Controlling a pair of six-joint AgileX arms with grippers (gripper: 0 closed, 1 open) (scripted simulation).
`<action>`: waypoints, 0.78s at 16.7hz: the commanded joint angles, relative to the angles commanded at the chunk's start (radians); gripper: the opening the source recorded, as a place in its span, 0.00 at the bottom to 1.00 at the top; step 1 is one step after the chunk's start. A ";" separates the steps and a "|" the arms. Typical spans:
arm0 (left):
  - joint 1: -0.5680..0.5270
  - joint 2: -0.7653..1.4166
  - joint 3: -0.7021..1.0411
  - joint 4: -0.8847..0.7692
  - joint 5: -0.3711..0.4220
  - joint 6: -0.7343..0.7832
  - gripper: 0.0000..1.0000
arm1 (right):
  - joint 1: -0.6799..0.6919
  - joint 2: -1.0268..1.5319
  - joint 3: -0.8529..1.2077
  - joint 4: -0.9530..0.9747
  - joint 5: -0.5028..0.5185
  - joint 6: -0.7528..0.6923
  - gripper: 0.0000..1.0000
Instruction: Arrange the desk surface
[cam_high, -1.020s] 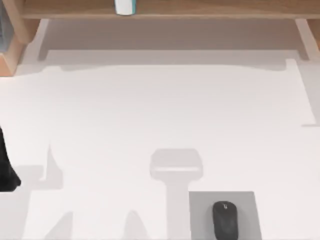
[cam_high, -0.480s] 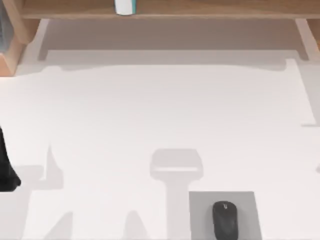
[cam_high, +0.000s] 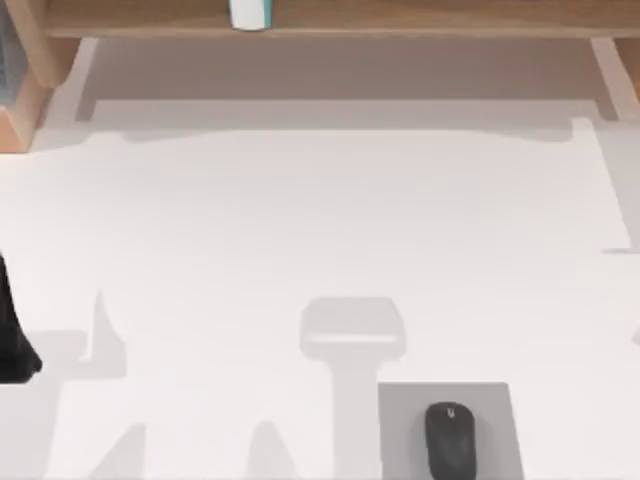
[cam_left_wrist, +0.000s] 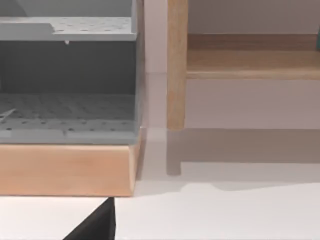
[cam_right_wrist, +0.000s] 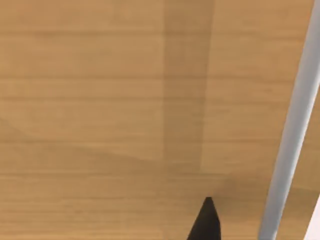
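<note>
At the top view's left edge, the left arm (cam_high: 12, 335) is a dark shape low over the desk surface (cam_high: 320, 220), about level with the grey shadows on the white top. The desk surface is the big white plane running from the near edge back to the light-wood shelf board (cam_high: 420, 18). Against both earlier top frames nothing has shifted: the arm shape is in the same spot, and the black mouse (cam_high: 450, 440) still sits on the grey pad (cam_high: 400, 430) at the near edge, right of centre. A small white-and-teal object (cam_high: 250, 14) is on the shelf board. The left wrist view adds what the top view lacks: a dark tip of the left gripper (cam_left_wrist: 95, 226) over the white top, facing a grey perforated organizer (cam_left_wrist: 67, 80) on a wood base (cam_left_wrist: 65, 167), with a wood post (cam_left_wrist: 176, 65) beside it. The right wrist view shows a dark tip of the right gripper (cam_right_wrist: 205, 222) against a wood-grain surface (cam_right_wrist: 100, 100), with a pale bar (cam_right_wrist: 292, 130) to one side. Can't tell the grip state of either claw.
</note>
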 joint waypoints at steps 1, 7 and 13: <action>0.000 0.000 0.000 0.000 0.000 0.000 1.00 | 0.000 0.000 0.000 0.000 0.000 0.000 0.17; 0.000 0.000 0.000 0.000 0.000 0.000 1.00 | 0.000 0.000 0.000 0.000 0.000 0.000 0.00; 0.000 0.000 0.000 0.000 0.000 0.000 1.00 | 0.001 0.003 0.002 -0.004 0.001 0.002 0.00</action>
